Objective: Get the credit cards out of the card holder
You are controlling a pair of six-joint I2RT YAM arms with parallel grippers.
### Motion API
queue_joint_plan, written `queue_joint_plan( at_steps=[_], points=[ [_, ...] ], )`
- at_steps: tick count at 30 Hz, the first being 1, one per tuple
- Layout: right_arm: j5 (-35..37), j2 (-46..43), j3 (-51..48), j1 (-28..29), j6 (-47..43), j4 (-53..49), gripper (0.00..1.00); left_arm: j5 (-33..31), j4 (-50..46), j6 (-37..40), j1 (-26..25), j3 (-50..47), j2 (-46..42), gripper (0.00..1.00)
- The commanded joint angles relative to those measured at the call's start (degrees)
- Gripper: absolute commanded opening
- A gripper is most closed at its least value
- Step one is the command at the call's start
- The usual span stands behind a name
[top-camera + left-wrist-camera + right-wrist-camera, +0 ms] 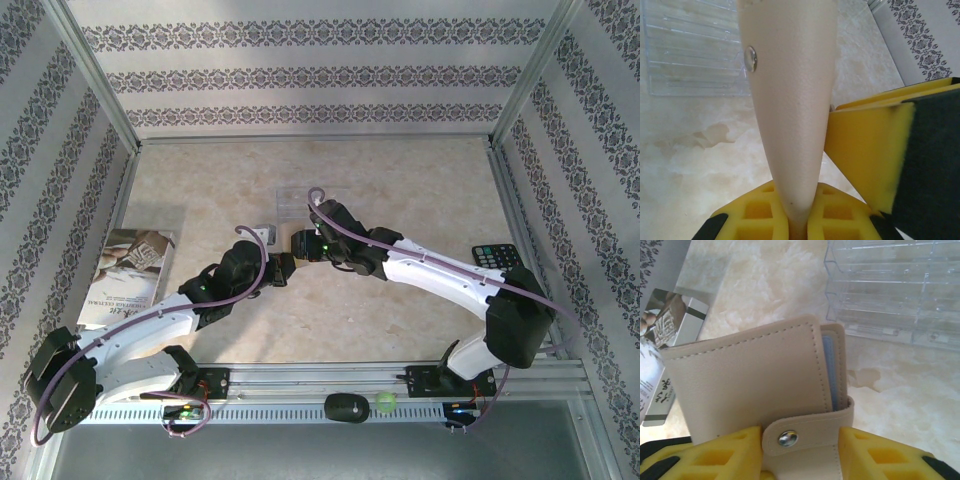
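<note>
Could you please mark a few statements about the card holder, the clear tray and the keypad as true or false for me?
1. The card holder has its tab snapped shut. True.
2. The left claw is shut on the card holder. True.
3. The clear tray stands on the booklet. False: it stands on the bare table, apart from the booklet.
4. The black keypad lies at the table's left edge. False: it lies near the right edge.
</note>
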Motion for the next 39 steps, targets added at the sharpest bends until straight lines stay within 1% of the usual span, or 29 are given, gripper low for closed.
queue_joint_plan(
  at_steps=[1,6,10,12,17,23,30,31,32,33,34,35,36,37,39],
  points=[
    [2.8,1.7,1.6,0.7,-1.3,-3.7,0.37,-1.0,2.3,1.6,-0.9,0.9,-2.6,0.0],
    [3.8,2.4,1.8,0.7,-2.3,-4.2,0.22,-0.4,2.5,2.1,-0.9,1.2,-2.8,0.0],
    [4.8,2.4,1.9,0.7,-3.1,-4.3,0.09,-0.4,2.5,1.6,-1.0,0.9,-2.7,0.0],
    [5.3,2.3,1.8,0.7,-3.8,-4.5,0.0,-0.4,2.6,1.6,-1.0,0.7,-2.8,0.0],
    [7.7,1.1,0.0,0.7,-4.9,-4.1,0.0,-0.2,2.4,1.2,-0.9,0.4,-2.8,0.0],
    [11.9,-0.9,-4.5,-0.1,-5.6,-4.1,0.0,-0.5,2.5,0.4,-0.9,-0.5,-3.3,0.0],
    [11.7,-3.2,-8.7,-2.4,-4.4,-2.8,0.0,-0.6,2.3,0.4,-0.9,-1.0,-4.1,0.0],
    [11.2,-4.6,-10.1,-3.6,-4.4,-2.5,0.0,-0.3,2.4,0.2,-0.8,-1.4,-4.1,0.0],
    [6.3,-6.3,-11.5,-5.5,-6.4,0.4,0.0,0.3,2.4,0.4,-0.8,-1.5,-4.1,0.0],
    [2.8,-7.7,-12.9,-6.5,-7.6,3.4,0.02,0.9,2.6,0.9,-0.7,-1.6,-4.3,0.0],
    [0.7,-9.3,-14.2,-7.1,-8.5,5.3,0.16,1.4,2.9,1.2,-0.7,-1.6,-4.4,0.0],
    [-1.4,-11.2,-15.7,-7.7,-9.4,7.8,0.32,2.1,3.2,1.4,-0.6,-1.8,-4.6,0.0],
    [-2.9,-13.4,-17.3,-8.6,-9.9,9.7,0.43,2.5,3.6,1.7,-0.6,-2.0,-5.0,0.0],
    [-3.5,-15.2,-18.6,-9.3,-10.0,10.8,0.5,2.8,3.7,1.8,-0.4,-2.1,-5.2,0.0],
    [-9.1,-19.3,-22.7,-11.7,-9.1,16.9,0.58,3.2,4.3,1.8,-0.1,-2.3,-5.6,0.0]
  ],
)
